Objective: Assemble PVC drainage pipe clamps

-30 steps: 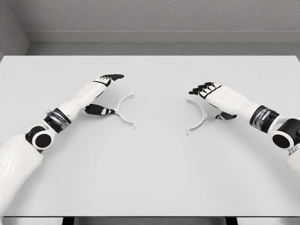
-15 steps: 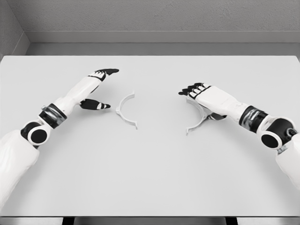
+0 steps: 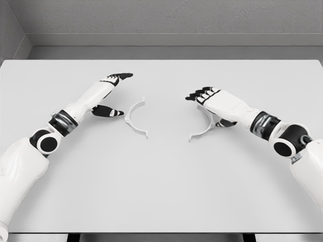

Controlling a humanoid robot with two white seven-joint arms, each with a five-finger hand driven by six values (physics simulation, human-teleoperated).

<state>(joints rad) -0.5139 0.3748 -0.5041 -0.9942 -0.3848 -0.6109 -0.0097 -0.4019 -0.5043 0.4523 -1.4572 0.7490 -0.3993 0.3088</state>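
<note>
Two white semicircular plastic clamp halves lie on the white table (image 3: 161, 181), well apart. Left hand (image 3: 108, 96) hovers beside the left clamp half (image 3: 134, 119), fingers spread, holding nothing. Right hand (image 3: 214, 101) covers the right clamp half (image 3: 202, 132); grasp cannot be told.
</note>
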